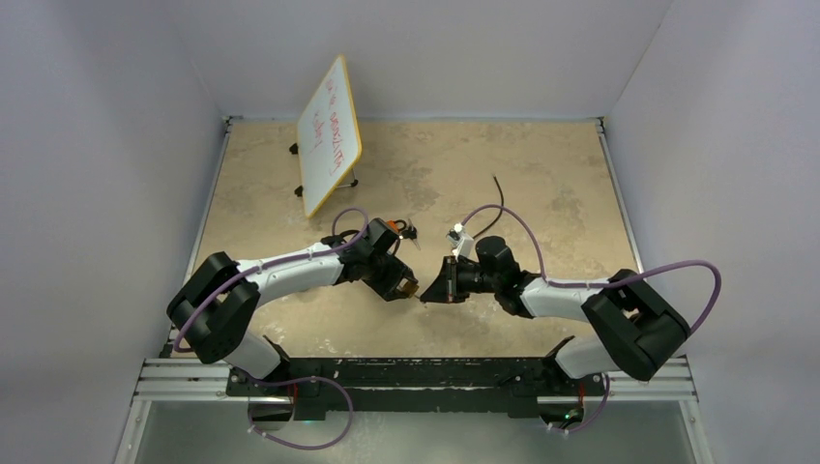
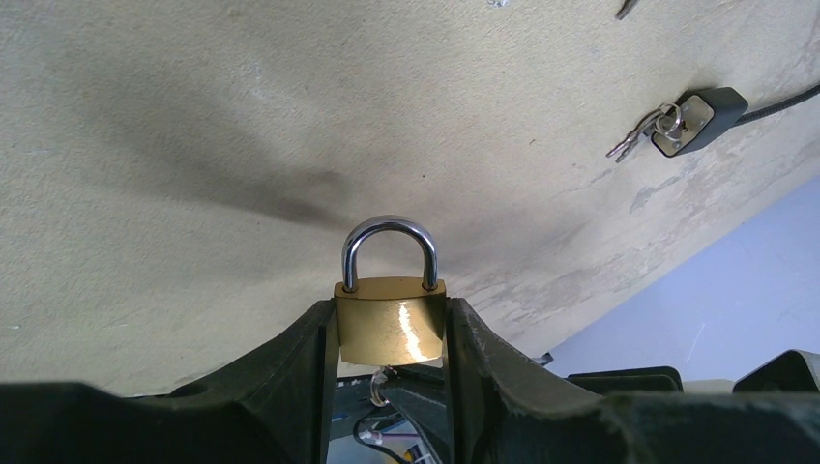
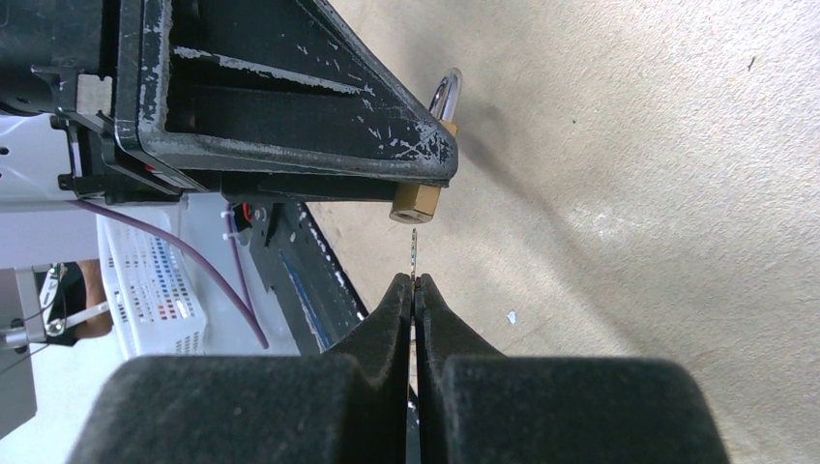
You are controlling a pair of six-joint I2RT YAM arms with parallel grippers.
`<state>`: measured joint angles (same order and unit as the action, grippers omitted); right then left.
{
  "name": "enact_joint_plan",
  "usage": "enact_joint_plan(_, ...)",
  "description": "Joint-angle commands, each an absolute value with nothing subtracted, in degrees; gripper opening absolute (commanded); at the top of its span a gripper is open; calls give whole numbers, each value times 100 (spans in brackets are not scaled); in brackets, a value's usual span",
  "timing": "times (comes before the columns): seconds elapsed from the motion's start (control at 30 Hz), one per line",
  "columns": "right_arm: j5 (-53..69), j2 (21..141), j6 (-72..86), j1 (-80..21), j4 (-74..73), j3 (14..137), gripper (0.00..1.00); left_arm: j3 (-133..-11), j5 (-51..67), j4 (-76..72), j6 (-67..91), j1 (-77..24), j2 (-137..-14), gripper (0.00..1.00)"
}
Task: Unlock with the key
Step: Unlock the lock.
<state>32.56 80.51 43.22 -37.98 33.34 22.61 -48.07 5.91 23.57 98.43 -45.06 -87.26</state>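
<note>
A brass padlock with a silver shackle is clamped by its sides between the fingers of my left gripper, shackle pointing away from the wrist. In the top view the left gripper and right gripper meet tip to tip above the near middle of the table. My right gripper is shut on a thin key. The key's blade sticks out straight toward the underside of the padlock, its tip just short of the lock body or touching it.
A small black lock with keys on a black cable lies further back on the tan table. A tilted whiteboard stands at the back left. The black frame rail runs along the near edge.
</note>
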Motion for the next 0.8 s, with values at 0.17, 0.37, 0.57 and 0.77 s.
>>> enact_joint_plan(0.17, 3309, 7916, 4397, -3817, 3521, 2398, 0, -4802, 642, 2217, 9932, -4484, -8473, 20)
enact_joint_plan(0.37, 3229, 7738, 4464, -3815, 3591, 2278, 0, -4784, 650, 2236, 9915, -4487, -8473, 20)
enact_joint_plan(0.57, 3176, 7750, 4469, -3811, 3523, 2321, 0, -4757, 668, 2206, 9914, -4490, -8464, 20)
enact_joint_plan(0.77, 3177, 7920, 4447, -3808, 3473, 2375, 0, -4746, 669, 2181, 9948, -4487, -8422, 20)
